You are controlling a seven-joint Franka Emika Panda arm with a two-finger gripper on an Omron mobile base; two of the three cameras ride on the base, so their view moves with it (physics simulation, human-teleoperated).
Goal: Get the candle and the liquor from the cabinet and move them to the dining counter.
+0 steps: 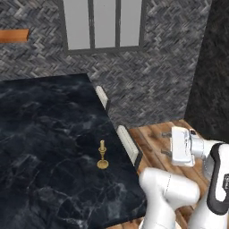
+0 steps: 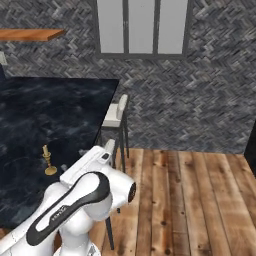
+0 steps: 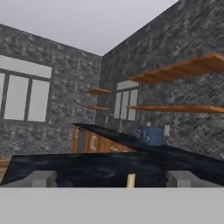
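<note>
Writing: we read none clearly.
Candle (image 1: 102, 154): we see a cream stick in a brass holder, upright near the dining counter's (image 1: 40, 134) right edge.
Gripper (image 1: 166, 143): we see it spread wide, empty.

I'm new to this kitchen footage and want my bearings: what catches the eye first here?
A small candle in a brass holder stands alone and upright on the big black marble counter, near its right edge. Beside that edge the white robot arm holds its open gripper over the wooden floor, apart from the candle.
</note>
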